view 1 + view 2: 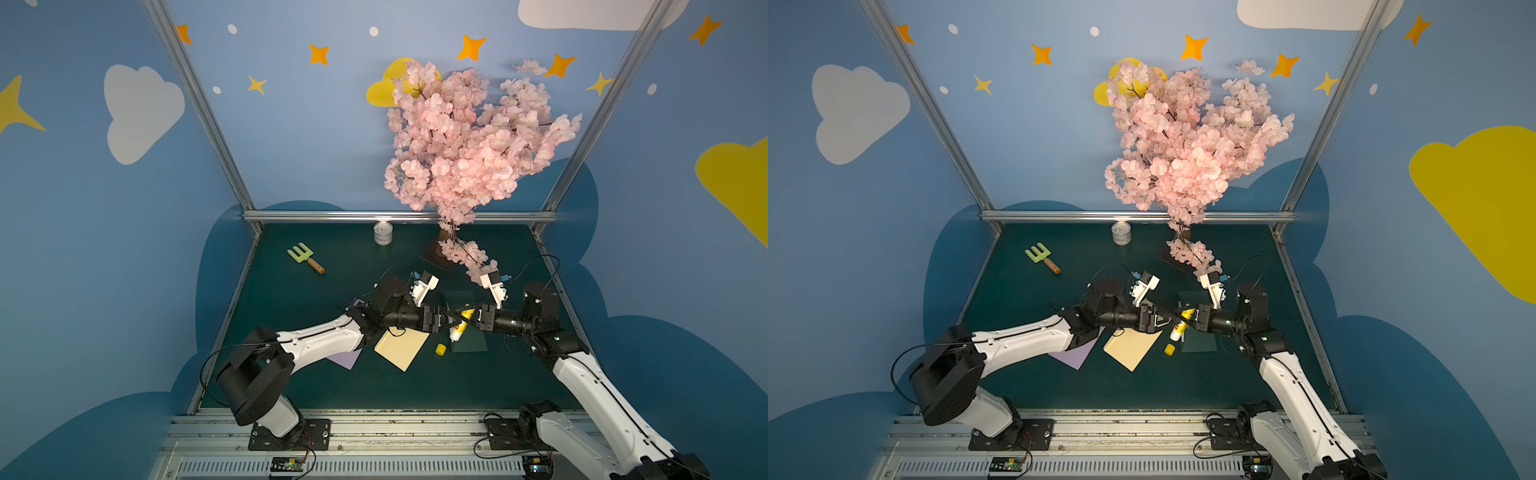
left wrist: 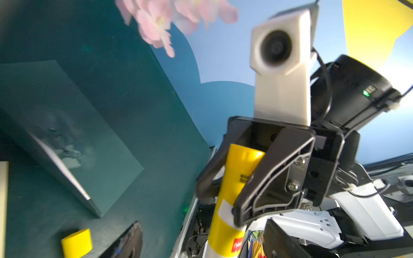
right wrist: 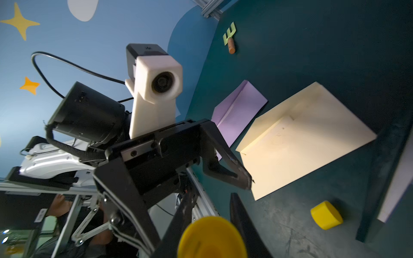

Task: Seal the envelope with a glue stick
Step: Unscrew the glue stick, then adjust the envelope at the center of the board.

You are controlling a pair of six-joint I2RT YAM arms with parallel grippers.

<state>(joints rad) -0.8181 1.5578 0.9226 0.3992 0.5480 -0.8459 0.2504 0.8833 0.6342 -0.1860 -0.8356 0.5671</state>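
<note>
Right of the desk's (image 1: pixel 316 382) middle, the right tool (image 1: pixel 471 319) is pinching the glue stick (image 1: pixel 460 326) around its yellow body, holding it tilted over the left edge of the green envelope (image 1: pixel 471 343). Whether the stick's pale lower end is touching the paper I cannot tell. The left wrist view is cutting that end off, and the right wrist view is showing the glue stick (image 3: pixel 212 239) only as a blurred yellow disc.

The left tool (image 1: pixel 454 321) is standing spread wide, its fingers to either side of the stick. Any contact there is hard to make out.

The cap (image 1: pixel 441 349) is lying on the desk between the green envelope and the cream envelope (image 1: pixel 403 347). The left arm is hiding part of the purple envelope (image 1: pixel 347 359), nearer the left edge. The green envelope is blending into the desk, and both tools are covering its middle. In the left wrist view a whitish smear (image 2: pixel 73 156) is showing on it.
</note>
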